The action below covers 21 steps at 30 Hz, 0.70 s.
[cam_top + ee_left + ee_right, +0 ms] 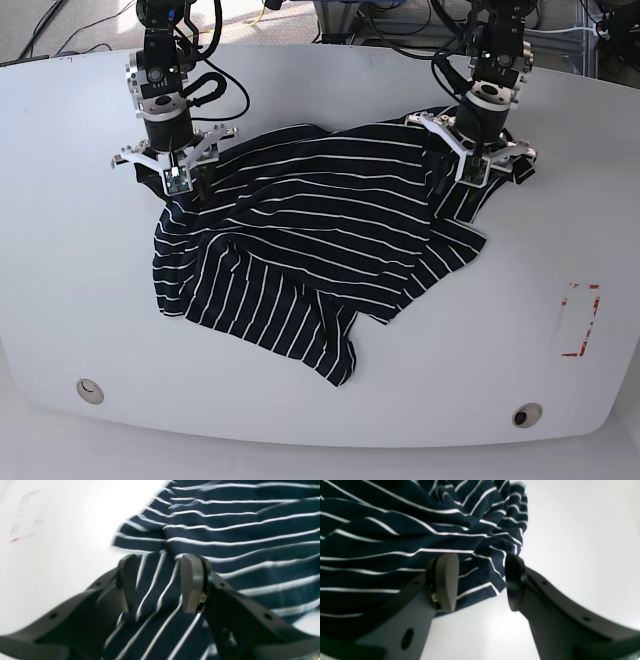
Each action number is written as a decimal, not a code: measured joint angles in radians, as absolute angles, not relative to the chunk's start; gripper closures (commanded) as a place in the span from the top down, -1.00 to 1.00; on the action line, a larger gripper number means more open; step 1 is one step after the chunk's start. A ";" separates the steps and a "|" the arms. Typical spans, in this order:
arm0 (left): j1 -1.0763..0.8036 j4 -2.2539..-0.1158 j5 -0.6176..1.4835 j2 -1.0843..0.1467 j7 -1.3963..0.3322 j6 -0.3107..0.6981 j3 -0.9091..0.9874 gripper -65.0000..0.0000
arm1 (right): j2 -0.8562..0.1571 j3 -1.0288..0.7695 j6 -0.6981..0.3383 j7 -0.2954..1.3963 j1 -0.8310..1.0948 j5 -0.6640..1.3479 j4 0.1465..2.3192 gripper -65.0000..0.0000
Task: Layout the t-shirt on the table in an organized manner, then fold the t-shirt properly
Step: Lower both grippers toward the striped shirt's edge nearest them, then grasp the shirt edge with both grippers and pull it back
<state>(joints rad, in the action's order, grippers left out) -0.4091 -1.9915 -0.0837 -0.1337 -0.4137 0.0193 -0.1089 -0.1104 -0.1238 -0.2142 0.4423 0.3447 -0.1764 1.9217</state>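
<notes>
The dark navy t-shirt (pixel 310 240) with thin white stripes lies crumpled and partly spread on the white table (pixel 100 300). My left gripper (pixel 478 172) is at the shirt's far right corner. In the left wrist view its jaws (pixel 160 582) stand apart over a striped flap of the t-shirt (pixel 237 542), with cloth showing between the fingers (pixel 192 582). My right gripper (pixel 182 180) is at the shirt's far left corner. In the right wrist view it (pixel 481 582) is open over the hem of the t-shirt (pixel 382 542), with bare table (pixel 570 542) partly showing in the gap.
A red-outlined rectangle mark (pixel 580 320) sits on the table's right side, also faint in the left wrist view (pixel 22 517). Two round fittings (pixel 89 390) (pixel 526 414) lie near the front edge. Cables (pixel 380 30) run behind the table's back edge.
</notes>
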 measured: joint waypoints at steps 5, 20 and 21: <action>-0.316 -1.935 -0.093 -0.125 -0.468 0.019 -0.178 -0.20 | -0.110 -0.089 -0.217 0.533 0.260 -0.169 1.896 -0.09; -0.120 -1.777 -0.158 -0.203 -0.479 0.028 -0.264 -0.12 | -0.108 0.014 -0.274 0.649 0.207 -0.151 1.792 -0.10; -0.101 -1.762 -0.154 -0.212 -0.475 0.031 -0.264 -0.10 | -0.108 0.020 -0.292 0.649 0.209 -0.147 1.791 -0.10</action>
<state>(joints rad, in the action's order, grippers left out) -0.1005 -1.7622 -0.1535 -0.2115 -0.4747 0.0311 -0.2638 -0.1078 0.0204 -0.2924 0.6495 0.2089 -0.1474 1.7912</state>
